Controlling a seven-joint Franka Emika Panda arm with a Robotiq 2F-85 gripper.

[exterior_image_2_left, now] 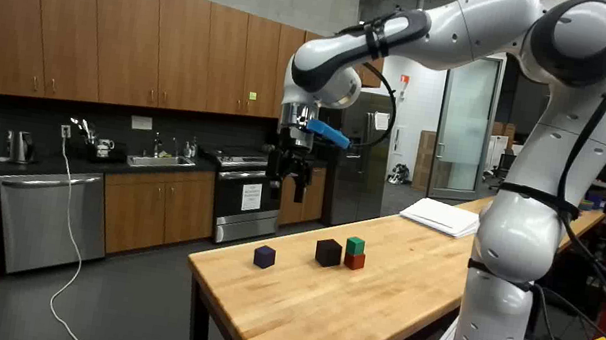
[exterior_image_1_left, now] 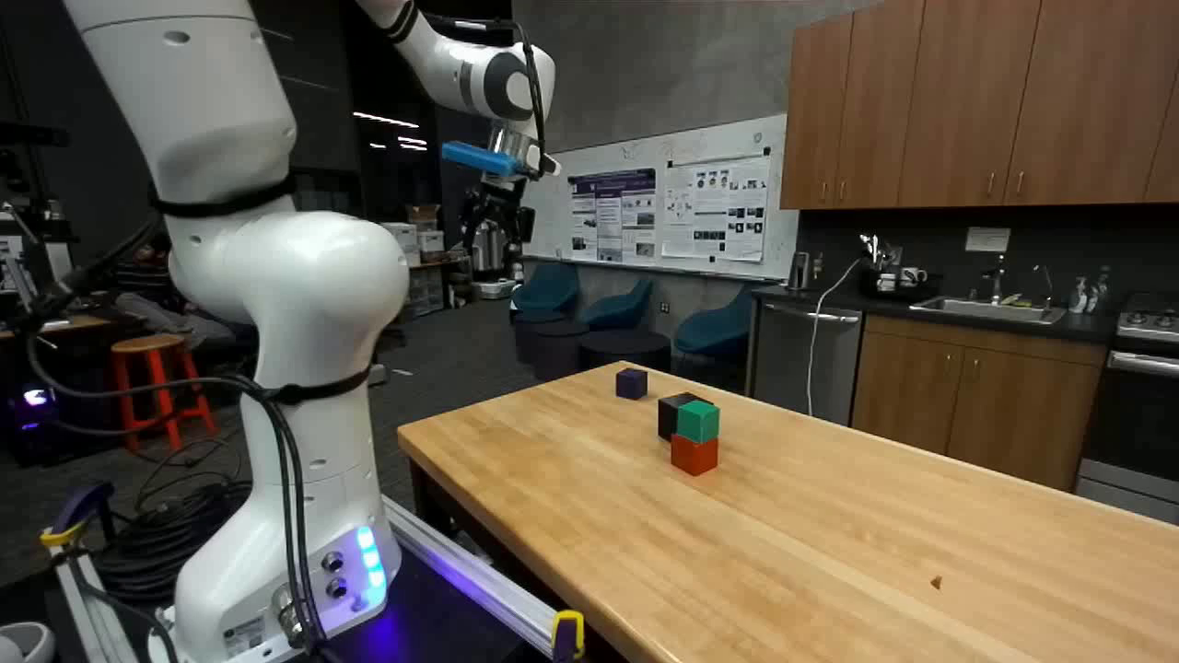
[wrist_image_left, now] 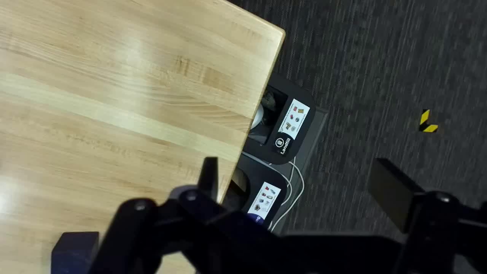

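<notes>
My gripper [wrist_image_left: 296, 163] is open, its two fingers wide apart with nothing between them. It hangs well above the table's end, and in the wrist view its jaws straddle the table edge and the floor. In both exterior views the gripper [exterior_image_2_left: 288, 191] [exterior_image_1_left: 497, 230] is high over the table's end. Nearest to it on the tabletop is a small dark purple cube [exterior_image_2_left: 264, 256] [exterior_image_1_left: 631, 383], partly seen in the wrist view as a dark cube [wrist_image_left: 74, 253]. A larger black cube [exterior_image_2_left: 328, 253] stands beside a green cube [exterior_image_2_left: 355, 246], which rests on a red cube [exterior_image_2_left: 354, 261].
The wooden table [exterior_image_1_left: 553, 460] ends under the gripper. Waste bins [wrist_image_left: 293, 125] and a white cord stand on the floor past its edge. A stack of white paper [exterior_image_2_left: 442, 216] lies farther along the table, and a small brown bit [exterior_image_1_left: 937, 582] lies on the wood.
</notes>
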